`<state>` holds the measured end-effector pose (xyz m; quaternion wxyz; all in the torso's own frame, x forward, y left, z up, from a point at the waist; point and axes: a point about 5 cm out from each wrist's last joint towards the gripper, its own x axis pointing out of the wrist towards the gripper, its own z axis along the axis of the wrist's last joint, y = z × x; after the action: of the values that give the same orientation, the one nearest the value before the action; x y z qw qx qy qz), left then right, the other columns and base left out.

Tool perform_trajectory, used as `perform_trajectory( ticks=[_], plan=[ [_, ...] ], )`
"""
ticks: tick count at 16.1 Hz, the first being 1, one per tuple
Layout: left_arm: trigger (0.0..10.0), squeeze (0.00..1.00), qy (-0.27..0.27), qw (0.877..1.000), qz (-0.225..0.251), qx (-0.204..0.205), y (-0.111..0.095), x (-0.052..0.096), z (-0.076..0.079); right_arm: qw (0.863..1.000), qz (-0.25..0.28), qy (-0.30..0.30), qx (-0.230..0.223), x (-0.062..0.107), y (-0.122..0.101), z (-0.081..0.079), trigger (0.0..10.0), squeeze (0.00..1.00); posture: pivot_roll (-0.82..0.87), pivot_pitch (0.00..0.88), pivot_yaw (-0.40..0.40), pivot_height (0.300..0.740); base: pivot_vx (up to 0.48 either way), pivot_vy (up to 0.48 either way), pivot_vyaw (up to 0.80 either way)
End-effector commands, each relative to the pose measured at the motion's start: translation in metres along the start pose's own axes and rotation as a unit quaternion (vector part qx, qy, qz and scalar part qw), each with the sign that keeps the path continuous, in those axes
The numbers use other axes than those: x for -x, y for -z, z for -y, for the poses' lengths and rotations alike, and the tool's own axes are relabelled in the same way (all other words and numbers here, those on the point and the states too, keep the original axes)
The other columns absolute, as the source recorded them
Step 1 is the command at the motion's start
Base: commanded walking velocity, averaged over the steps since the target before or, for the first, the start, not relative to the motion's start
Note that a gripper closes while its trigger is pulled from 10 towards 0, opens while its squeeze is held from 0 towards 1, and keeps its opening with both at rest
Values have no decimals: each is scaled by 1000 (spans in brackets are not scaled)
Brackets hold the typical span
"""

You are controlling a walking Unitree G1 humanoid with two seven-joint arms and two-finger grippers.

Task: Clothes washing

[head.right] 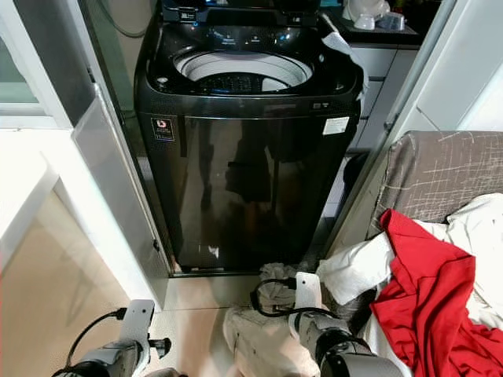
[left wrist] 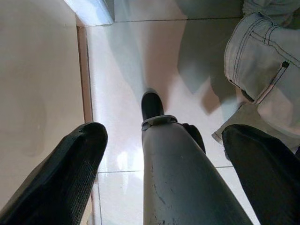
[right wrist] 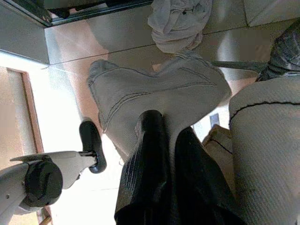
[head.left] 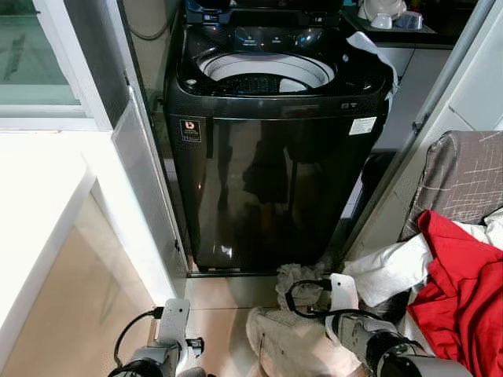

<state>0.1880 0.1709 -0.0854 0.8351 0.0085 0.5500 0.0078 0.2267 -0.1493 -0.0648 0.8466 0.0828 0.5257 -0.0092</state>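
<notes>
A black top-loading washing machine (head.left: 275, 165) stands ahead with its lid up and its drum (head.left: 267, 72) showing. Pale jeans (head.left: 291, 338) lie bunched on the tiled floor before it, with a small grey cloth (head.left: 297, 276) at the washer's foot. In the right wrist view my right gripper (right wrist: 166, 129) is shut on the pale jeans (right wrist: 159, 89), low over the floor. My left gripper (left wrist: 164, 154) hangs open beside my leg, with nothing between its fingers (left wrist: 70, 168). A red garment (head.left: 460, 290) and a white one (head.left: 389, 267) are heaped at the right.
A white cloth (head.left: 376, 51) drapes over the washer's right rear corner. A white frame and panel (head.left: 141, 181) flank the washer on the left, beside a white counter (head.left: 31, 204). A grey patterned cushion (head.left: 464, 177) stands behind the clothes heap. My own foot (left wrist: 152, 105) is on the tiles.
</notes>
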Motion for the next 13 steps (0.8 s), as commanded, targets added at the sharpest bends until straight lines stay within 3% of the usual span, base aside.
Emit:
perform_trajectory(
  ticks=[1, 13],
  plan=[
    [10000, 0, -1, 1000, 0, 1, -1, 0, 0, 1000, 12, 7, 6, 1, -4, 4, 10000, 0, -98, 0, -18, 740, 0, 0, 0],
    [10000, 0, 6, 999, 4, -38, -3, 0, 4, 1000, 11, 14, 4, 1, -1, 11, 10000, 0, -187, 0, 29, 740, 0, 0, 0]
  ],
)
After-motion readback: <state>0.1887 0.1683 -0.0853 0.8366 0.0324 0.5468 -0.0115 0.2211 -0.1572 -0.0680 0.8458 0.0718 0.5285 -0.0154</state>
